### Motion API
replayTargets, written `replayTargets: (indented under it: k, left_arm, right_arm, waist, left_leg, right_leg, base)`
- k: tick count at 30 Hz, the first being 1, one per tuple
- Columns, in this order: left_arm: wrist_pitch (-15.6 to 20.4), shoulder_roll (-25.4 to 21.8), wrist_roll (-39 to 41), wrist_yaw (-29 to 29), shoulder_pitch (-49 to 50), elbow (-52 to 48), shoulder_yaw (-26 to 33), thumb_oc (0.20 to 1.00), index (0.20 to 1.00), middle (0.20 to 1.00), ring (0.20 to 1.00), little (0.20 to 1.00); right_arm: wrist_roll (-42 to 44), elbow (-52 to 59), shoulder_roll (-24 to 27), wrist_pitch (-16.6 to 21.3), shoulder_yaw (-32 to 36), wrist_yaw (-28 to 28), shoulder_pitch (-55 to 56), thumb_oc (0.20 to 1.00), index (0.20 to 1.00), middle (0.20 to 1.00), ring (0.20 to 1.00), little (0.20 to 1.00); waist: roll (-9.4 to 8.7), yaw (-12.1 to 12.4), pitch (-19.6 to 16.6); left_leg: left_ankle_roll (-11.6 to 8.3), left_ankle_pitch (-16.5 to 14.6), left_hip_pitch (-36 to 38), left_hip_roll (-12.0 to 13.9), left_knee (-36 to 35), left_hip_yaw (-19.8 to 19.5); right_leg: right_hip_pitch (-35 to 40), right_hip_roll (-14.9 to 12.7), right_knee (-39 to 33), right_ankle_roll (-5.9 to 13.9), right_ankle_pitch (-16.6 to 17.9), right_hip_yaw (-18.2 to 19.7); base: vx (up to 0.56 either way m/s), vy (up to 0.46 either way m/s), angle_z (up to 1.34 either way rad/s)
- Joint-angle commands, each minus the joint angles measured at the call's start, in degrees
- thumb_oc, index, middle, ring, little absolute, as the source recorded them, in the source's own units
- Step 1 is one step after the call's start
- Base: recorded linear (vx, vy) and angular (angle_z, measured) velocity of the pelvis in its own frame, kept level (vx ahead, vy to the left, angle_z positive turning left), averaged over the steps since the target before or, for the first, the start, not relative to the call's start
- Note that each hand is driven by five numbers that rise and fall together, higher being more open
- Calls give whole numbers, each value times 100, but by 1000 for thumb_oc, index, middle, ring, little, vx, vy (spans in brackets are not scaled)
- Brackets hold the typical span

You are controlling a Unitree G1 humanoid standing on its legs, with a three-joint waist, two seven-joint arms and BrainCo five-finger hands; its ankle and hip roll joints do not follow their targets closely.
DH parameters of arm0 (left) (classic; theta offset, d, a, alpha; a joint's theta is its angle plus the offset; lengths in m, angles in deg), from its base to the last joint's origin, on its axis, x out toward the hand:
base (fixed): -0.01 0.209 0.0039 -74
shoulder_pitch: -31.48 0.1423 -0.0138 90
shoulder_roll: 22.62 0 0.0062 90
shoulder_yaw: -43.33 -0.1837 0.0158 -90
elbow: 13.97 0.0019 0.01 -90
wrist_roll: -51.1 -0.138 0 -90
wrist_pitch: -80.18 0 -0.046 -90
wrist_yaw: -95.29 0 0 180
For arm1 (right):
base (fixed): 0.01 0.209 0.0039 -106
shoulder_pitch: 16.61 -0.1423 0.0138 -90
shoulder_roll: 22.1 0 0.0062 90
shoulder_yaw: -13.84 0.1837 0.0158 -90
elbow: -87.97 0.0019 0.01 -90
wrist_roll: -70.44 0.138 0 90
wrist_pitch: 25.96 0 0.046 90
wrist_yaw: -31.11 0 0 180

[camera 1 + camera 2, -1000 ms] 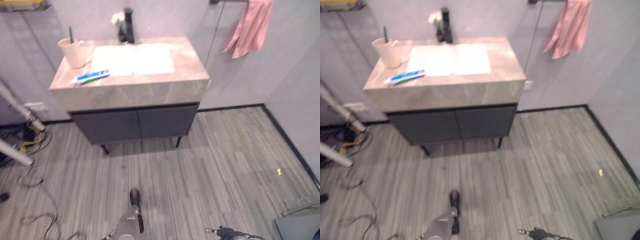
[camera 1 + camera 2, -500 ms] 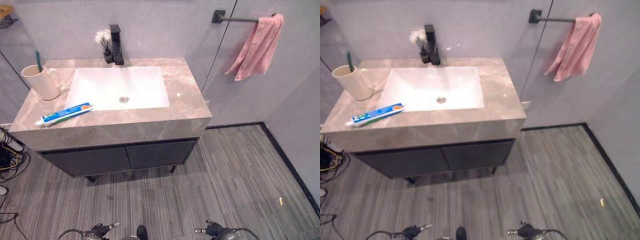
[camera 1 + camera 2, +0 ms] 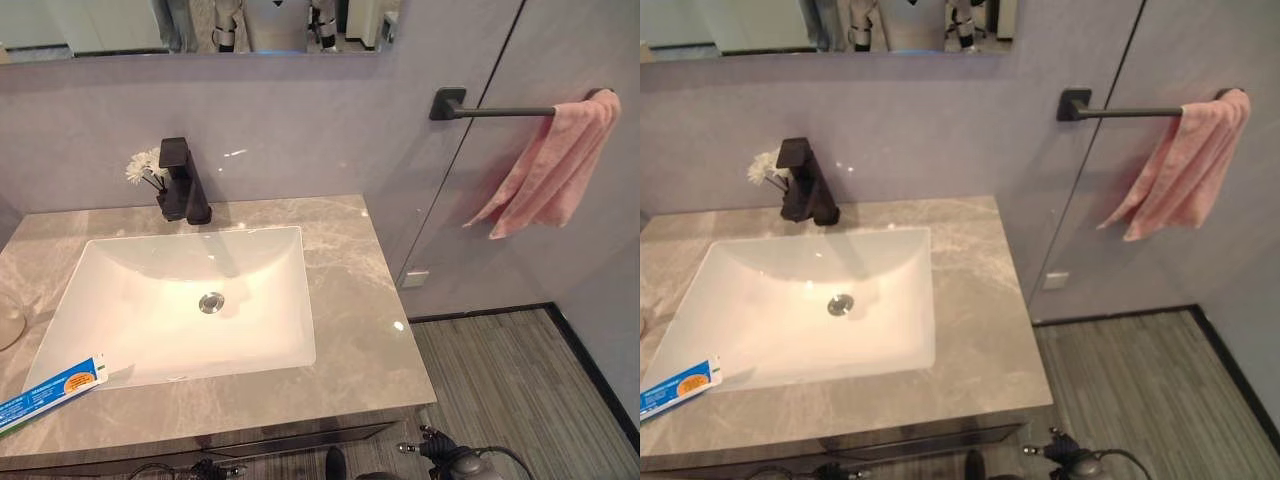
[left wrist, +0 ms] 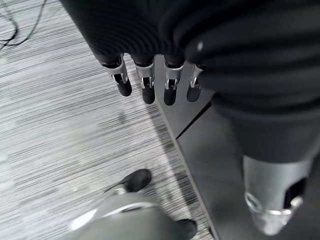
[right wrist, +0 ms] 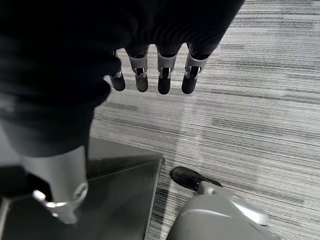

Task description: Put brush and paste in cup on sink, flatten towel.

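Observation:
A blue and white toothpaste tube (image 3: 50,392) lies on the marble sink counter (image 3: 350,330) at its front left, beside the white basin (image 3: 180,300). A sliver of the pale cup (image 3: 6,322) shows at the left border. I cannot make out the brush. A pink towel (image 3: 555,170) hangs bunched on the right end of a dark wall bar (image 3: 495,111). My left hand (image 4: 146,82) hangs over the striped floor by the dark cabinet, fingers straight and empty. My right hand (image 5: 162,75) also hangs over the floor, fingers straight and empty.
A black faucet (image 3: 180,182) with small white flowers (image 3: 142,166) behind it stands at the back of the basin. A mirror (image 3: 200,25) runs above it. The dark cabinet front (image 4: 210,150) is close to my left hand. Grey plank floor (image 3: 520,370) lies right of the counter.
The whole picture has shifted: the camera has come closer to the sink and tilted up, so the cup has slid to the left border. Paste and towel have not moved.

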Motion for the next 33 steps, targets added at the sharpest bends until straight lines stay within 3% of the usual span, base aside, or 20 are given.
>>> replayTargets:
  k: [1, 9, 33]
  left_arm:
    - [60, -3, -108, -35, -233, 190, -155, 1000, 1000, 1000, 1000, 1000]
    - [78, 128, -189, -6, -155, 300, -245, 1000, 1000, 1000, 1000, 1000]
    - [79, 80, -388, 65, -148, 426, -326, 1000, 1000, 1000, 1000, 1000]
  right_arm:
    - [-30, -608, -47, -6, -110, 23, 75, 1000, 1000, 1000, 1000, 1000]
    - [-445, -1309, -144, -125, -51, 14, 282, 1000, 1000, 1000, 1000, 1000]
    - [-480, -1203, -262, -99, -268, -90, 150, 1000, 1000, 1000, 1000, 1000]
  waist:
    - [-96, -55, 82]
    - [-45, -60, 3]
    - [-110, -27, -124]
  left_leg:
    - [197, 668, -262, -255, -325, -48]
    - [183, 623, -180, -255, -325, -82]
    - [165, 597, -115, -230, -325, -92]
  right_leg:
    - [294, -406, 462, 644, -223, -176]
    - [431, -409, 346, 635, -201, -174]
    - [478, -391, 326, 635, -197, -98]
  base:
    - [43, -52, 27]
    - [22, -14, 4]
    - [0, -1, 0]
